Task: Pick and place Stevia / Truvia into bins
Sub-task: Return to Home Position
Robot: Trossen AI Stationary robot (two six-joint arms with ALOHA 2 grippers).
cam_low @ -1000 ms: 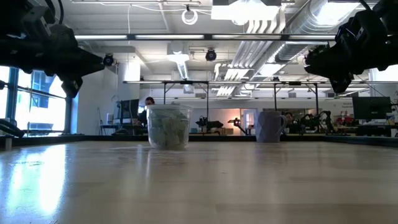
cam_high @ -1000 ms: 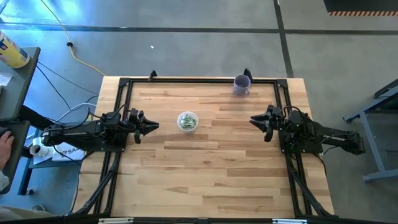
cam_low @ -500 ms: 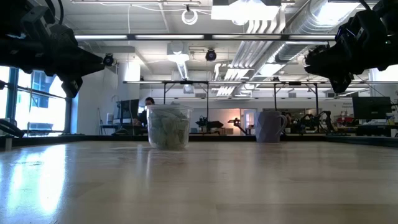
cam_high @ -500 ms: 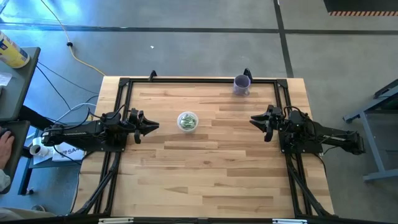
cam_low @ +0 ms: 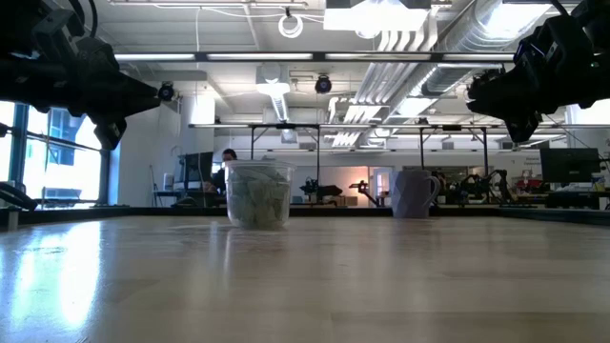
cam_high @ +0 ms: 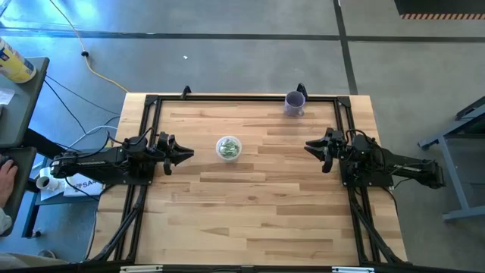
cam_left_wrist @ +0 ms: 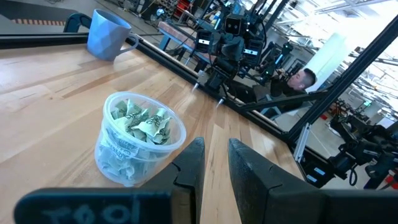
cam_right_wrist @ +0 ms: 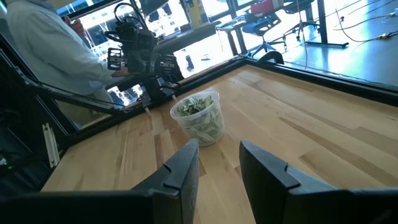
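The round cup (cam_high: pixel 228 148) stands upright on the desk (cam_high: pixel 250 205), mouth up, just left of the high view's middle. Green and white packets (cam_left_wrist: pixel 144 121) fill it, bent and pointing all ways. The left jaws, middle left, and right jaws, middle right, are slightly apart and hold nothing.

The cup (cam_high: pixel 228 148) stands on the desk (cam_high: pixel 250 212), left of the middle, with the packets (cam_left_wrist: pixel 144 121) heaped inside it. The left tool (cam_high: pixel 188 154) hangs above the desk near the cup's left side, apart from it and pointing toward it. The right tool (cam_high: pixel 308 147) hangs well to the cup's right, facing the left one. A mug (cam_high: pixel 294 102) stands at the far edge, behind and to the right of the cup.
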